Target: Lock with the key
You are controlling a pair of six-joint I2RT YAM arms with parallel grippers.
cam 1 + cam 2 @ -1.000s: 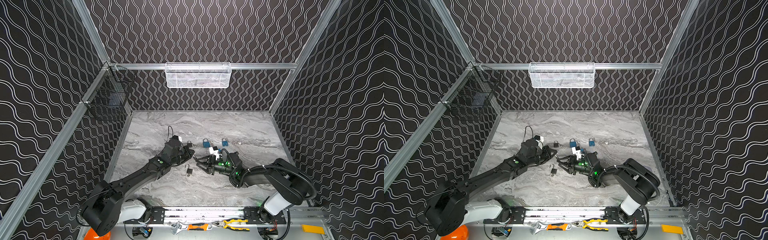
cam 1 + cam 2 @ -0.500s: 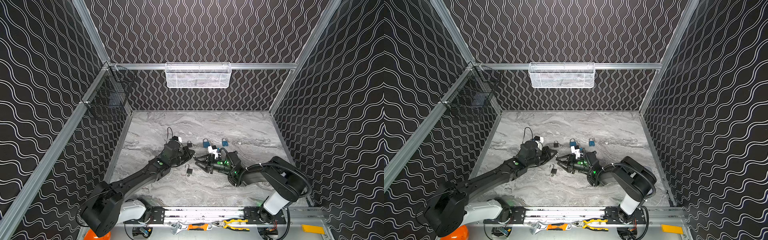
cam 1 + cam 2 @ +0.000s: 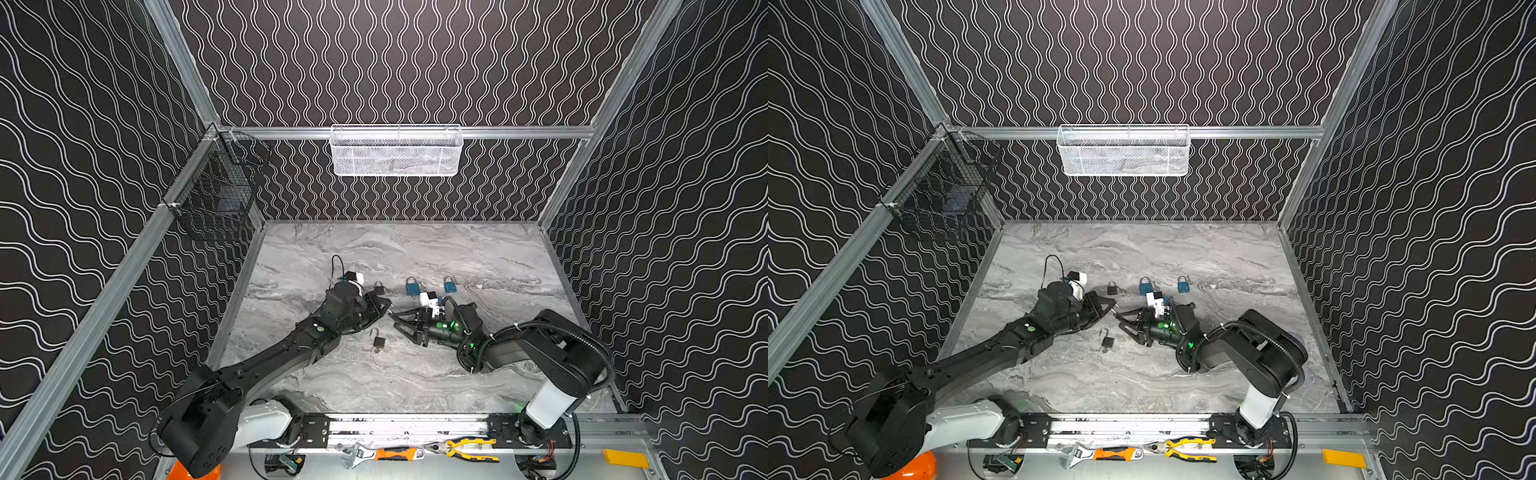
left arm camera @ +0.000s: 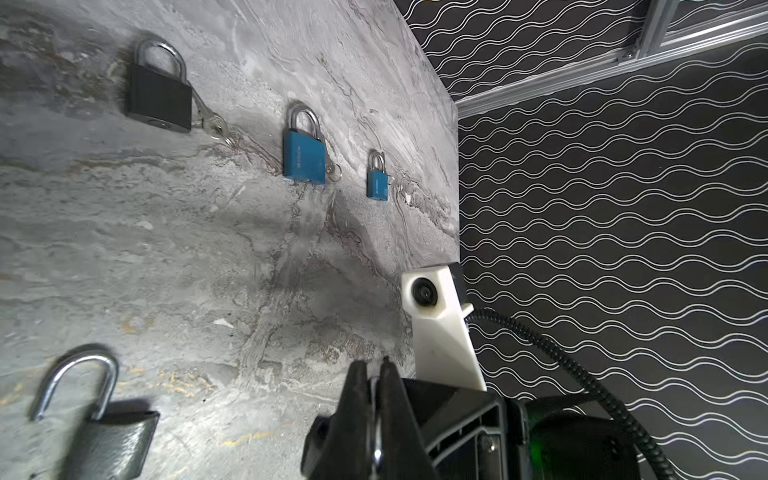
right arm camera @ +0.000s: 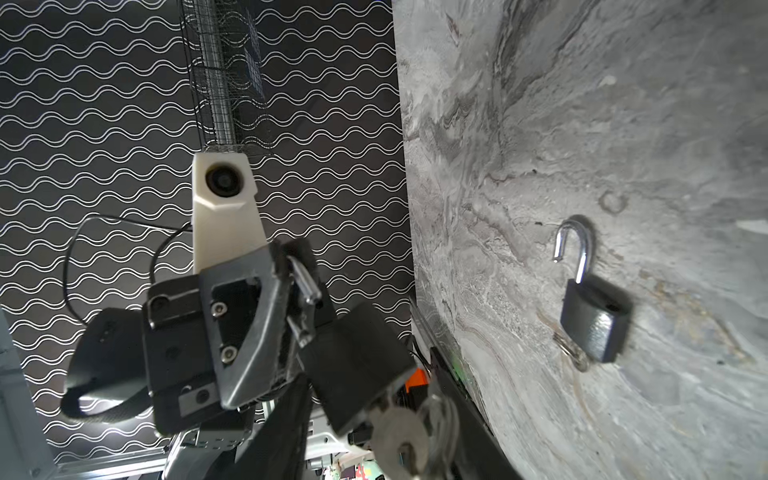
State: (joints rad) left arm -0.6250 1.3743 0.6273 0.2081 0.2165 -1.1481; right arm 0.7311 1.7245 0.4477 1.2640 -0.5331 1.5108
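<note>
**Right arm [image 3: 540, 353] elbow drawn in toward the middle of the desk [image 3: 478, 257] since a second ago; left arm [image 3: 291, 349] unchanged. Key stage of locking.**

Above the desk's middle, the left gripper [image 3: 385, 305] is clamped fully closed on the shackle [image 5: 305, 282] of the held padlock [image 5: 353, 365]. Its key bunch [image 5: 405, 436] appears to hang from the body's base, between the part-open jaws of the right gripper [image 3: 395, 321], which do not visibly pinch it. Whether this shackle is seated cannot be told. Toward the back edge, a shut black padlock [image 3: 379, 287] and two blue padlocks [image 3: 412, 286] lie closed, apparently done. Nearer the front edge, an open padlock [image 3: 378, 341] lies with its key inserted. Judged remaining: lock the held one, then the open one.
</note>
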